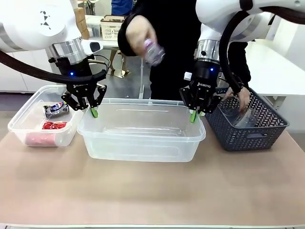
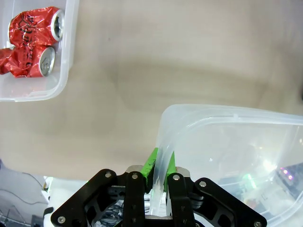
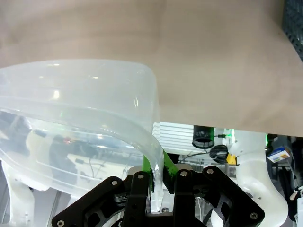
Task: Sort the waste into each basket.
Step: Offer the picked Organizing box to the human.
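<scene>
Clamping the big clear tub (image 1: 143, 143) by its rim, left jaws and right jaws grip opposite ends.

Left hand (image 1: 94, 113) clamped, right hand (image 1: 193, 116) clamped

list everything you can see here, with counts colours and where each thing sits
large tub: one, clear, middle of the table
small tub: one, clear, left end
crushed cans: at least three, mostly red, one silver-blue, in the small tub
lattice basket: one, dark grey, right end
basket bottles: count unclear, clear, inside the lattice basket
held bottle: one, clear, above the large tub
table: one, beige
person's hands: two, one holding the bottle, one in the basket
left gripper: black, green pads, jaws shut on the large tub's left rim
right gripper: same, on its right rim
</scene>
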### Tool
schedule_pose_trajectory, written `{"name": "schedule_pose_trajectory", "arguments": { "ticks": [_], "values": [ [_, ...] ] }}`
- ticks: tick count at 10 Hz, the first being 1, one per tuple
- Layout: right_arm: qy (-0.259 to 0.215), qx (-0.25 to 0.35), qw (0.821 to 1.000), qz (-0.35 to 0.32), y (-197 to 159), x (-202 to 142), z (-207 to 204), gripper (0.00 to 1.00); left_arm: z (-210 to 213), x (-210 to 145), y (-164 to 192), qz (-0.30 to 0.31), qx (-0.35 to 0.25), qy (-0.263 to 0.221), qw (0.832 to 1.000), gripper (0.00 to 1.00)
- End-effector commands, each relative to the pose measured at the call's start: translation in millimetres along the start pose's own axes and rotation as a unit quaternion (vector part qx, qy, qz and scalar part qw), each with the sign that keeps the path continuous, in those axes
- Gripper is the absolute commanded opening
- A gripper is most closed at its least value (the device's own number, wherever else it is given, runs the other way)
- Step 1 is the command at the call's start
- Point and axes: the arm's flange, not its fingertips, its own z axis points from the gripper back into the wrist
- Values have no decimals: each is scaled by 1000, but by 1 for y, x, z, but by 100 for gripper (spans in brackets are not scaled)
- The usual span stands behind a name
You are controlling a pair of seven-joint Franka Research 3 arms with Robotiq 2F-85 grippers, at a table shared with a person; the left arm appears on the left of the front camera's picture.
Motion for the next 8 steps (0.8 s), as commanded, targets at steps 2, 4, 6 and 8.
{"name": "schedule_pose_trajectory", "arguments": {
  "ticks": [2, 4, 6, 8],
  "values": [
    [-1, 0, 1000, 3, -4, -5, -3, 0, 7, 0, 0, 10, -10, -3, 1000, 0],
    [-1, 0, 1000, 3, -4, -5, -3, 0, 7, 0, 0, 10, -10, -3, 1000, 0],
    [-1, 0, 1000, 3, -4, -5, -3, 0, 7, 0, 0, 10, -10, -3, 1000, 0],
    [-1, 0, 1000, 3, -4, -5, -3, 0, 7, 0, 0, 10, -10, -3, 1000, 0]
  ]
}}
